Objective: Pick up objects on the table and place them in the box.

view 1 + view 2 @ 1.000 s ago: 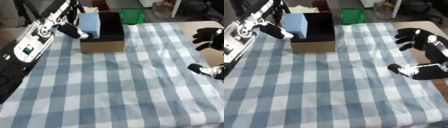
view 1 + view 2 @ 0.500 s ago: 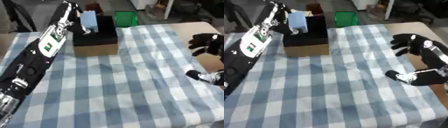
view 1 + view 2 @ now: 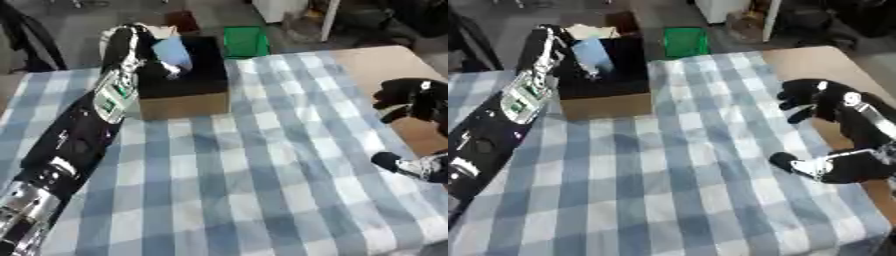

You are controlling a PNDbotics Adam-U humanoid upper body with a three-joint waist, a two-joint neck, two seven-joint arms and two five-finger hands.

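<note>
left hand is letting go of a pale blue block over the cardboard box; it should let go only once fully inside.

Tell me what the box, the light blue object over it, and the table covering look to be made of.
The box looks like plain cardboard: matte brown face, dark inside. The light blue object, being let go by the left hand, looks smooth and matte, possibly foam or plastic; it is too blurred to settle. The table covering appears to be woven cloth: a blue and white check with soft wrinkles.
</note>
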